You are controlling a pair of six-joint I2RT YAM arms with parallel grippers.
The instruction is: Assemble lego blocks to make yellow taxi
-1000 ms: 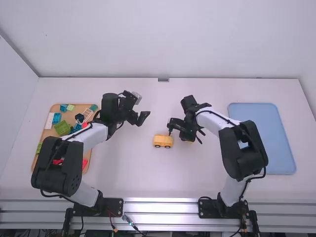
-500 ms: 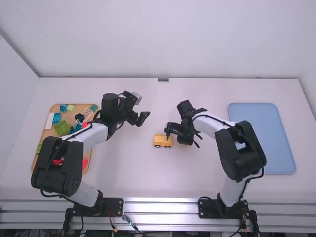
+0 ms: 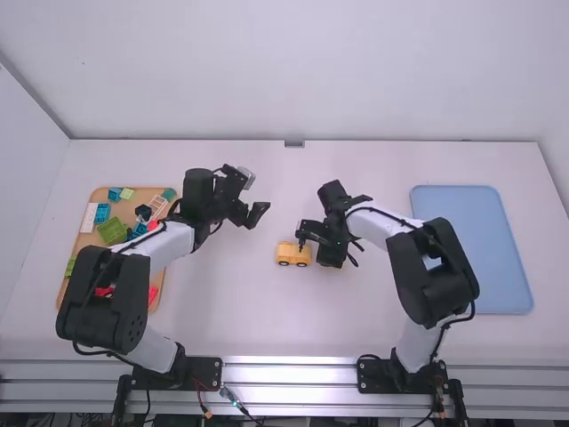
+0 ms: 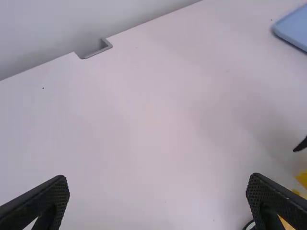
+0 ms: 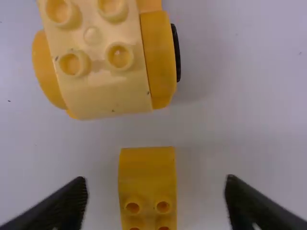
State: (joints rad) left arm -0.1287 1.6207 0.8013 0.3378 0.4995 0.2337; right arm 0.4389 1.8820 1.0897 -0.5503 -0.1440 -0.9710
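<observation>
In the high view my left gripper (image 3: 252, 213) is held over the middle-left of the table, and my right gripper (image 3: 318, 245) is just right of the yellow car (image 3: 293, 255). Nothing is between the spread fingers of my left gripper (image 4: 158, 194). In the right wrist view my right gripper (image 5: 156, 189) is open, its fingers on either side of a small yellow block (image 5: 147, 165) with studs up, touching neither side. The car (image 5: 105, 91), with studs on top and yellow wheel arches, stands apart from that block. The right arm partly covers the block in the high view.
A wooden tray (image 3: 165, 289) with several coloured blocks lies at the left, partly under the left arm. At the right is a blue tray (image 3: 489, 249), beside the right arm. The white table (image 3: 240, 311) stretches between them.
My right gripper has moved a little left and towards the arm bases, over the small yellow block beside the car. The left arm and the car have stayed still.
</observation>
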